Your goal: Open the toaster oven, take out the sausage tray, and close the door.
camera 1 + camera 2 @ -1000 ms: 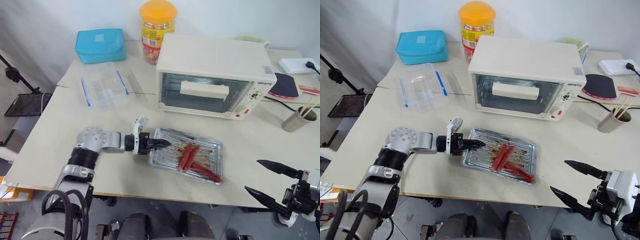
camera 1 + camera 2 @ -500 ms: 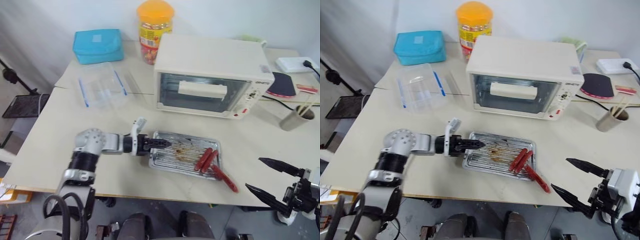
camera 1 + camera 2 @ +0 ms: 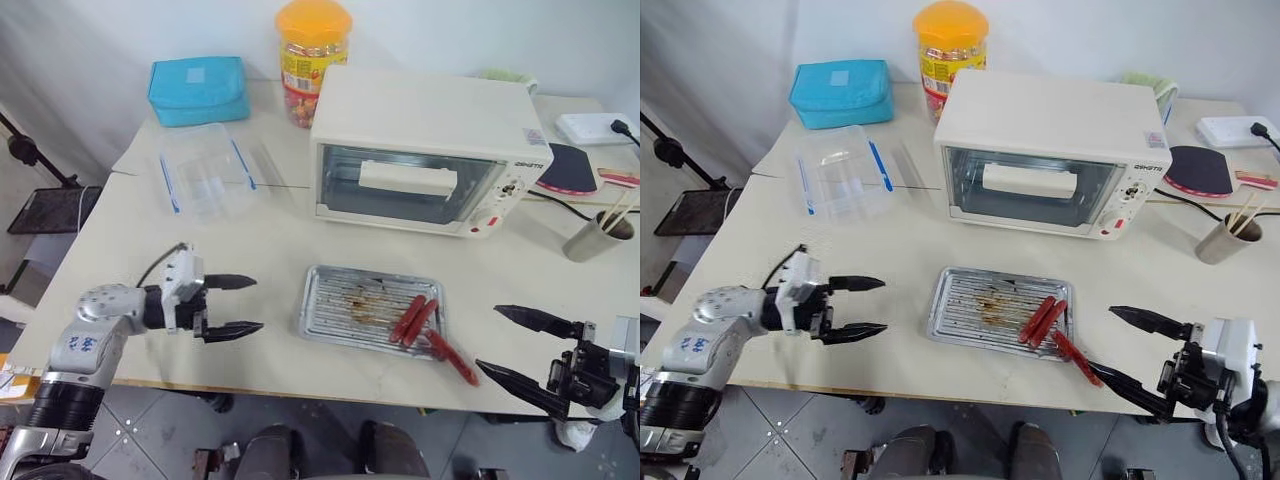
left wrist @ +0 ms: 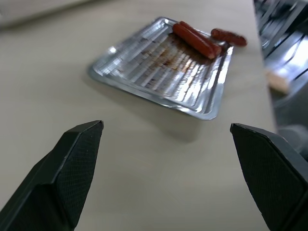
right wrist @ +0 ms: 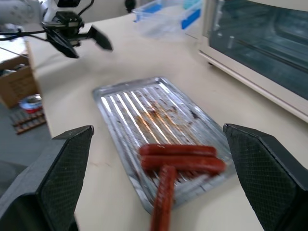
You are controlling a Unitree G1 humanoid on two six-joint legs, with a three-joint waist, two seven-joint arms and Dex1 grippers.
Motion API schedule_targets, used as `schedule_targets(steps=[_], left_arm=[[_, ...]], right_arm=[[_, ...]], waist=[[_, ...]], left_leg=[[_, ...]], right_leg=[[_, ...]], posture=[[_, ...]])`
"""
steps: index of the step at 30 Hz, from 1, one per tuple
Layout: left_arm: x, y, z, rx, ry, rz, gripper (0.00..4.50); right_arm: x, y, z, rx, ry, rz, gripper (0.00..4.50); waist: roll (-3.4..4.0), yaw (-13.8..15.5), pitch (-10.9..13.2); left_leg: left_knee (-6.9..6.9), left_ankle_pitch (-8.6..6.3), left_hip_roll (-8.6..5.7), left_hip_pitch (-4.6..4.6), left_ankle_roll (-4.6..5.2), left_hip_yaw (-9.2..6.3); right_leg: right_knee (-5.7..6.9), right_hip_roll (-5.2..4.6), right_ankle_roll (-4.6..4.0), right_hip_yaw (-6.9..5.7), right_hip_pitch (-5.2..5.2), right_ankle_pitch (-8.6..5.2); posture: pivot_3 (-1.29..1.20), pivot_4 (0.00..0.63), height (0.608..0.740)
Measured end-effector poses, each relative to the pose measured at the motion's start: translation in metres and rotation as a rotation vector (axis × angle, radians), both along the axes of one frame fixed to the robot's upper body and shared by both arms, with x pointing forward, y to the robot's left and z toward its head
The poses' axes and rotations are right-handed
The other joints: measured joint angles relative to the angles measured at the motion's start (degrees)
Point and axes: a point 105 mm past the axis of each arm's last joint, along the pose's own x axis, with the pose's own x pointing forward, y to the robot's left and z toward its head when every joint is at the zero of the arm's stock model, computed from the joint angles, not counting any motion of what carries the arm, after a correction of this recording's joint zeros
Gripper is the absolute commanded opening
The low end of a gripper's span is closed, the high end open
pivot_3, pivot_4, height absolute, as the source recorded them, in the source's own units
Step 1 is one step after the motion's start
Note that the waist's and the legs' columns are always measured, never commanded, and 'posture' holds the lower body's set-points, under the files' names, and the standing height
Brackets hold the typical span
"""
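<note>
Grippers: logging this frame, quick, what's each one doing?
Left gripper: open, holding nothing.
Right gripper: open, holding nothing.

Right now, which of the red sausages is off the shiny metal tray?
The red sausage nearest the right gripper: it sticks out past the shiny ribbed metal tray's corner onto the table. The other two sausages lie side by side inside the tray.

power strip (image 3: 600, 128) cut by the edge, jar (image 3: 314, 60) contents blurred
</note>
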Motion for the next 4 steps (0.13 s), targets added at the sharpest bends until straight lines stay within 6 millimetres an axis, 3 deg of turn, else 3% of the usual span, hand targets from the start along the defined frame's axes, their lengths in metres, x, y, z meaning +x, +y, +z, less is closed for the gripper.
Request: schedule_targets(steps=[4], left_arm=[[-0.0016, 0.0126, 0.0044, 0.057, -0.09, -0.02, 4.48]], right_arm=[[-0.0006, 0.0019, 0.0044, -0.015, 0.005, 0.046, 4.5]], waist=[[-0.01, -0.3, 0.0]], left_leg=[[0.0, -0.07, -0.01, 0.02, 0.18, 0.19]], right_leg=[[0.35, 0.2, 0.04, -0.11, -0.03, 0.02]], posture=[[0.0, 0.15, 0.74]])
